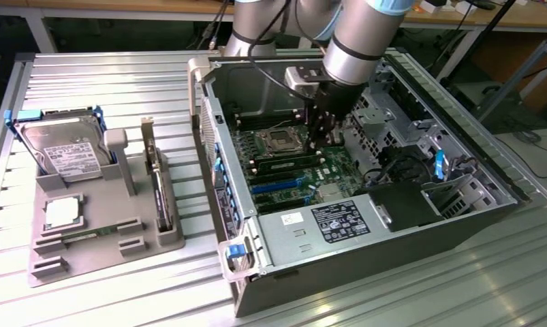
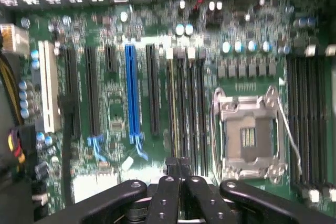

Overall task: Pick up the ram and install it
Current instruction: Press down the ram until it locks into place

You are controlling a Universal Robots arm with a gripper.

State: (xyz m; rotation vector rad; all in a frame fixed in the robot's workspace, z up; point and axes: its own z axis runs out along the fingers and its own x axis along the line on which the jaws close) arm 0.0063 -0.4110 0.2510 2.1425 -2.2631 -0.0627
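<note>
Jaws (image 2: 179, 167) clenched inside open computer case (image 1: 346, 235), above green motherboard (image 2: 157, 51), ribbed metal table (image 1: 91, 75), wooden bench (image 1: 118, 7) behind.

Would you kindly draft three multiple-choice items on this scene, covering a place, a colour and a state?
1. Relative to the computer case, the gripper is: A beside it; B inside it; C under it.
2. One long motherboard slot stands out in: A red; B blue; C orange.
3. The fingers are: A spread wide; B shut together; C gripping a cable.
Answers: 1 B, it hangs between the case walls; 2 B, the wrist view shows it blue; 3 B, their tips meet.
</note>
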